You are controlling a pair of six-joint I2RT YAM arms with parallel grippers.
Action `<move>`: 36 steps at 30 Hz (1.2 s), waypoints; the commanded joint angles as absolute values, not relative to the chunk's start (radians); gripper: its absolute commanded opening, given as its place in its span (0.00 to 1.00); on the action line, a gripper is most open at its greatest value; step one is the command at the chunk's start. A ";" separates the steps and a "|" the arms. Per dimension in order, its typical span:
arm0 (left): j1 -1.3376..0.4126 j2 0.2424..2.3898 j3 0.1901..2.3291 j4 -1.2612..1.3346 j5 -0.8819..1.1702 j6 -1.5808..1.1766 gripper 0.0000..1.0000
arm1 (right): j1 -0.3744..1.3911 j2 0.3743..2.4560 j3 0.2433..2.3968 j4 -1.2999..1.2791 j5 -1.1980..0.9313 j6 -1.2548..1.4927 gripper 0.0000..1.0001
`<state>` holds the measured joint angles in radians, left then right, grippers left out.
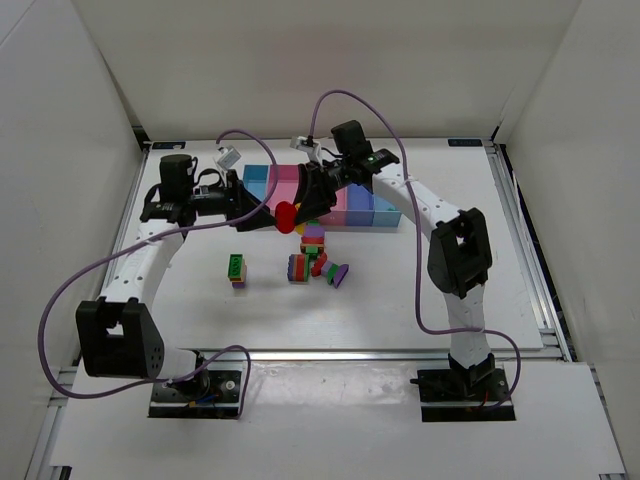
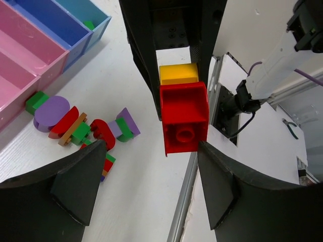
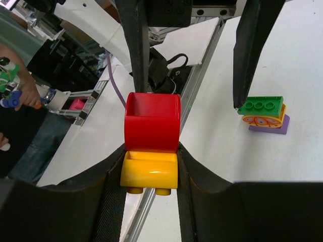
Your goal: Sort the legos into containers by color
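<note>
Separation is being set up above the table (image 1: 400, 290). The right gripper (image 3: 150, 154) is pinching the yellow brick (image 3: 150, 171), which has the red brick (image 2: 184, 118) plugged onto it. The left gripper (image 2: 151, 146) is hanging spread around the red brick, one finger touching it and the other apart.

In my judgement the left jaws should be closing squarely on the red brick's flat sides, then peeling rather than tugging, so that neither piece is flung.

Counting outward:
- One three-brick stack (image 1: 236, 268), green on orange on purple, is sitting at 7 o'clock of the held pair.
- One heap of legos (image 1: 316, 258), too tangled to number, is lying at 5 o'clock.
- One tray (image 1: 387, 210) of six compartments, partly hidden, is lying at 1 o'clock and holding one green brick (image 2: 89, 23).
</note>
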<state>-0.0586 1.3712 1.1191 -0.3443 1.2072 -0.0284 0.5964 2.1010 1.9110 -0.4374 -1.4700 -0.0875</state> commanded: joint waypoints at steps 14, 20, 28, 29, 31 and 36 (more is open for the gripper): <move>-0.075 1.375 1.124 -0.216 1.325 -0.130 0.79 | 0.634 2.126 1.970 -0.370 -1.618 -0.058 0.00; -0.072 1.350 1.097 -0.221 1.330 -0.129 0.80 | 0.624 2.102 1.934 -0.422 -1.618 -0.104 0.00; -0.074 1.358 1.104 -0.210 1.342 -0.141 0.75 | 0.621 2.117 1.965 -0.408 -1.606 -0.091 0.00; -0.074 1.359 1.106 -0.210 1.345 -0.147 0.66 | 0.621 2.120 1.967 -0.390 -1.605 -0.083 0.00; -0.074 1.364 1.114 -0.210 1.347 -0.149 0.57 | 0.621 2.126 1.977 -0.382 -1.597 -0.069 0.00; -0.078 1.368 1.114 -0.198 1.342 -0.164 0.41 | 0.624 2.147 1.979 -0.351 -1.569 -0.043 0.00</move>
